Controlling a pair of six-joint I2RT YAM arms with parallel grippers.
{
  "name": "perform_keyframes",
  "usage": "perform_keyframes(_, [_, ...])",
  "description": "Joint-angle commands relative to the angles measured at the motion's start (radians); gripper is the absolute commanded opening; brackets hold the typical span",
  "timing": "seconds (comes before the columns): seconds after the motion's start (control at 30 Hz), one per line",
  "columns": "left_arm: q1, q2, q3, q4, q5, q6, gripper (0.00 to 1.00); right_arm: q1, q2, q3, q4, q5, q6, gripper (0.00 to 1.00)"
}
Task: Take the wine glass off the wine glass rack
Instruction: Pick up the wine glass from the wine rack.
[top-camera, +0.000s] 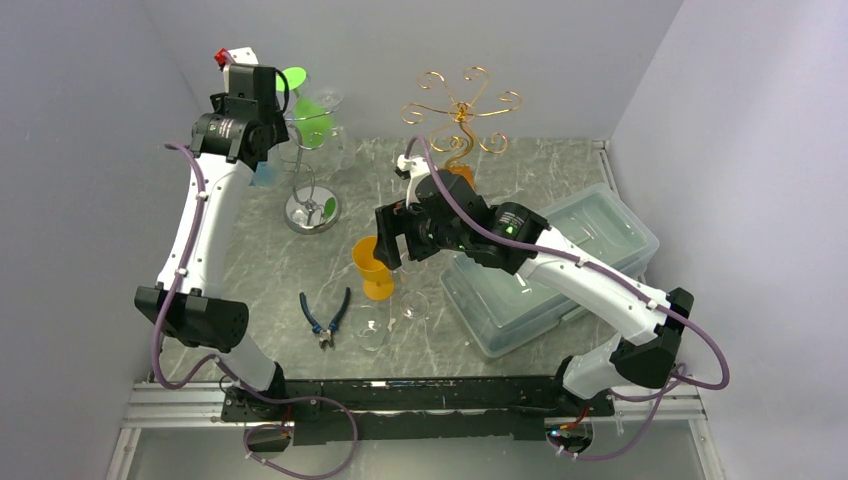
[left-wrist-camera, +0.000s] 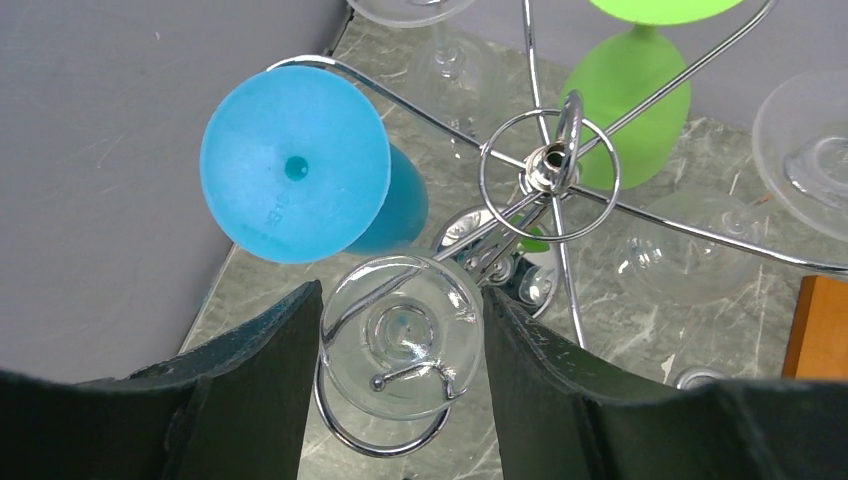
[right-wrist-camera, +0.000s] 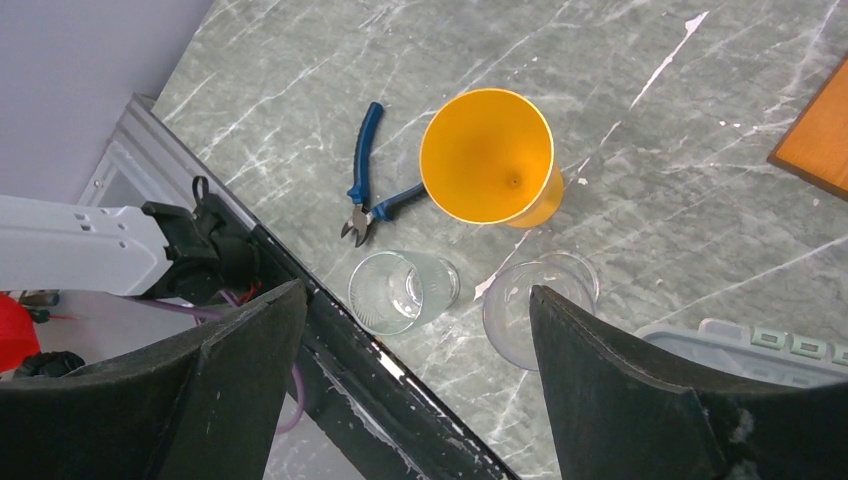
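The glass (left-wrist-camera: 402, 335) hangs upside down on the rack (left-wrist-camera: 548, 165), out at the end of one wire arm, with its round foot on top of the wires. The left gripper (left-wrist-camera: 400, 295) is part closed around that foot. Both fingers (left-wrist-camera: 270, 380) look to be pressed against its rim, so I read it as gripped, not just framed.

The step in hand, I judge, is freeing the foot from the arm. A straight pull down would not work, because the wires carry the foot. It should be raised only slightly, kept level, and slid along the arm away from the rack's hub until the stem clears the wires. Where the arm opens is hard to tell, since its tip curls into a loop. Go slowly, as a grip on a smooth rim can slip.

A blue glass (left-wrist-camera: 295, 165) hangs on the next arm of the rack, close by — steer clear of it.

The right gripper (right-wrist-camera: 415, 290) hangs wide open and empty, to the right of the rack's base.
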Motion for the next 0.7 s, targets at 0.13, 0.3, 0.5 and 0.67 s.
perform_keyframes(0.13, [0.001, -0.005, 0.088, 0.050, 0.048, 0.018, 0.20, -0.006, 0.001, 0.029, 0.047, 0.003, 0.006, 0.84])
perform_keyframes(0.3, [-0.008, -0.003, 0.106, 0.031, 0.064, 0.020, 0.20, -0.007, -0.005, 0.026, 0.064, 0.004, 0.011, 0.84])
perform_keyframes(0.5, [-0.023, -0.002, 0.118, 0.009, 0.079, 0.019, 0.20, -0.008, -0.006, 0.032, 0.106, 0.015, 0.005, 0.85])
perform_keyframes(0.67, [-0.034, 0.004, 0.121, 0.001, 0.095, 0.021, 0.20, -0.007, 0.012, 0.045, 0.141, 0.039, -0.010, 0.85])
